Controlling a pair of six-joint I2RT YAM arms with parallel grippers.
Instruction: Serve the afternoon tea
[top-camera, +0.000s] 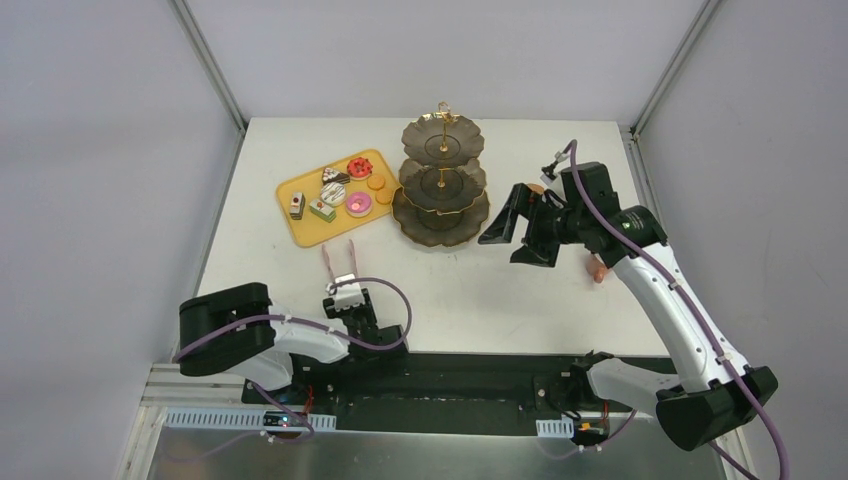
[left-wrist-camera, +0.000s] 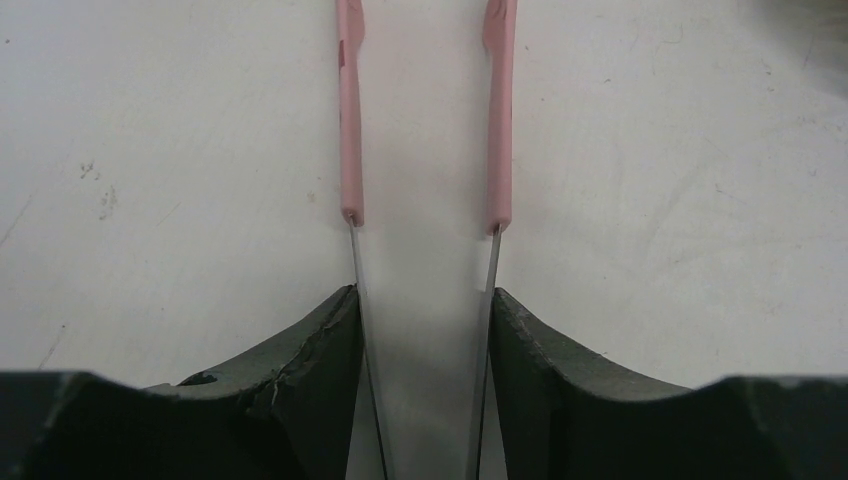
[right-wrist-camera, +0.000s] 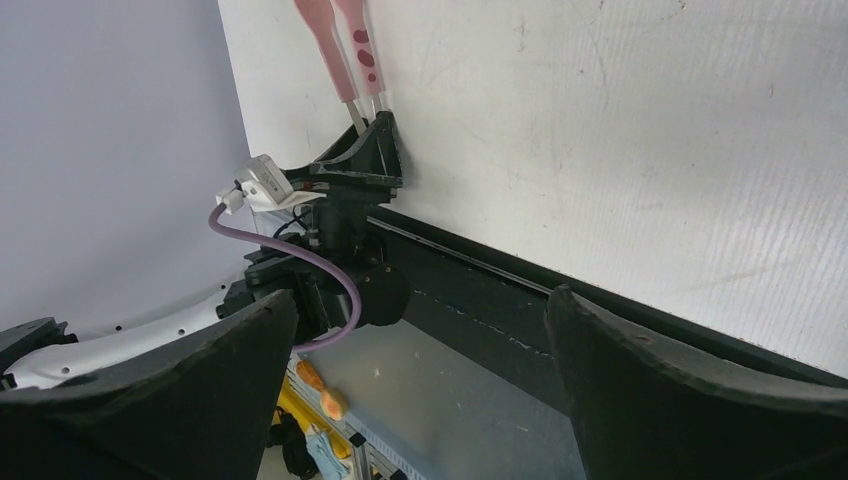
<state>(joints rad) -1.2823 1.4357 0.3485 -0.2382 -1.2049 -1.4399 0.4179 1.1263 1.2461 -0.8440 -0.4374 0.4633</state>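
From the top, the cakes (top-camera: 335, 195) sit on a yellow tray (top-camera: 290, 190) at the back of the table (top-camera: 560, 150), just left of the dark stand (top-camera: 443, 180); the right end effector (top-camera: 512, 238) is near the stand's right side, spread wide, holding nothing; the left wrist view shows up close the left end effector (left-wrist-camera: 425, 400) pinching pink tongs (left-wrist-camera: 350, 150) by their metal arms; the tong tips stand apart.
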